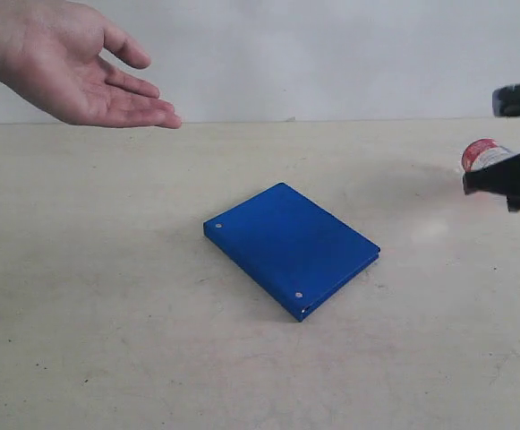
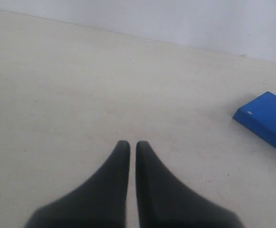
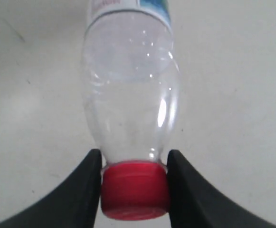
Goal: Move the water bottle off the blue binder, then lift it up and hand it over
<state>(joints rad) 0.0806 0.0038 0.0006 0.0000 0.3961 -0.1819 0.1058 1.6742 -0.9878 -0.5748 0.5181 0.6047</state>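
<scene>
The water bottle [image 3: 130, 90] is clear, with a red cap [image 3: 135, 190] that my right gripper [image 3: 134, 156] is shut on from both sides. In the exterior view the bottle [image 1: 481, 156] hangs above the table at the far right edge, held by the right gripper [image 1: 513, 179], well apart from the blue binder [image 1: 291, 246]. The binder lies flat mid-table with nothing on it; its corner [image 2: 268, 121] also shows in the left wrist view. My left gripper [image 2: 132, 143] is shut on nothing, over bare table, and is out of the exterior view.
A person's open hand [image 1: 80, 72], palm up, reaches in at the upper left above the table's far edge. The beige table [image 1: 107, 296] runs back to a pale wall.
</scene>
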